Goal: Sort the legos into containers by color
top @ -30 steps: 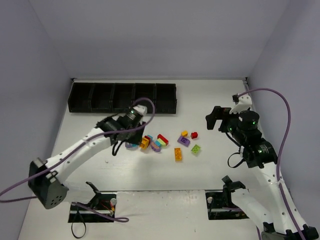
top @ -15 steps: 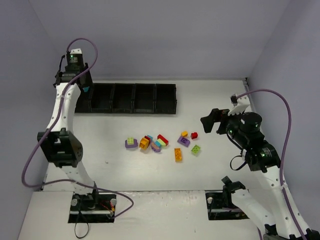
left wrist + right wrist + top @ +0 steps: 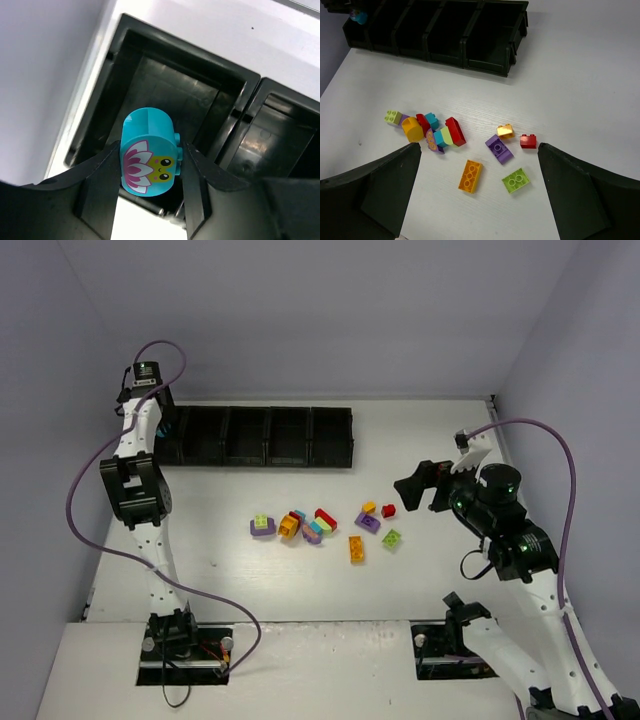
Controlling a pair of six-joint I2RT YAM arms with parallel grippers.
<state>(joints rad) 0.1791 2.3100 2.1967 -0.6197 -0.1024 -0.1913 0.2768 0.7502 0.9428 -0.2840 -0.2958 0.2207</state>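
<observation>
Left claw point(image 3: 150, 167) pinches teal brick point(image 3: 149, 135) by opposite sides, over end bin point(image 3: 165, 47) at far-left corner of tabletop point(image 3: 250, 580). Brick judged light, rigid, slick; rounded top may slip. Right claw point(image 3: 479, 150) gapes empty above loose bricks point(image 3: 445, 132) mid-tabletop.

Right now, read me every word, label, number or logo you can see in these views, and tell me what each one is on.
None: no words, numbers or brand marks can be read in any view.
The teal brick carries only a picture, a pink flower with a small face, no letters.
The purple brick in the pile has a printed pattern too small to make out.
</observation>
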